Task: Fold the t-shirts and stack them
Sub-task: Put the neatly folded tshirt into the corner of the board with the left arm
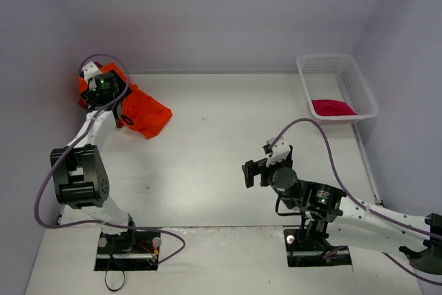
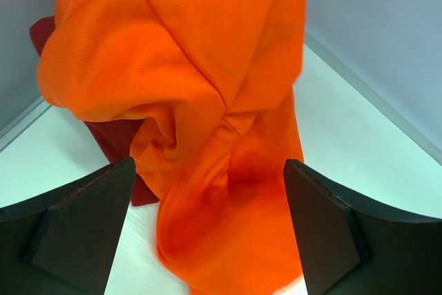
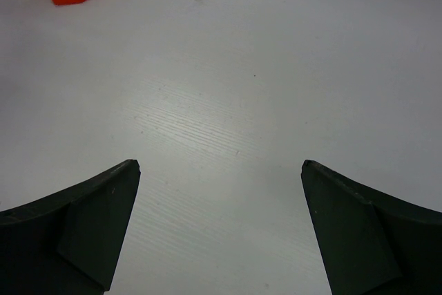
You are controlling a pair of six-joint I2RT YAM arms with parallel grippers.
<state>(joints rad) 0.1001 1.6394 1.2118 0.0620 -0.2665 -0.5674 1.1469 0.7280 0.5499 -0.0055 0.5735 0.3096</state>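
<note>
Spreading across most of the overhead view, the white wood-grain table (image 1: 228, 164) offers broad open surface through its middle, and pale walls close its far edge and both sides. The bright orange cloth t-shirt (image 1: 145, 115) lies crumpled in the far left corner, hard against the left wall, one flap reaching toward the table's middle. The white plastic mesh basket (image 1: 324, 65) sits in the far right corner beside the right wall. The crimson-pink t-shirt (image 1: 333, 107) is bunched inside it at its near end, partly hidden by the rim. The dark red t-shirt (image 2: 114, 139) shows only as slivers under the orange one; its outline cannot be made out. The left gripper (image 2: 208, 164) hangs over the orange folds with its jaws spread wide, cloth between them but not pinched. The right gripper (image 3: 221, 164) hovers above bare table, well apart from every shirt, its jaws fully parted and holding nothing.
</note>
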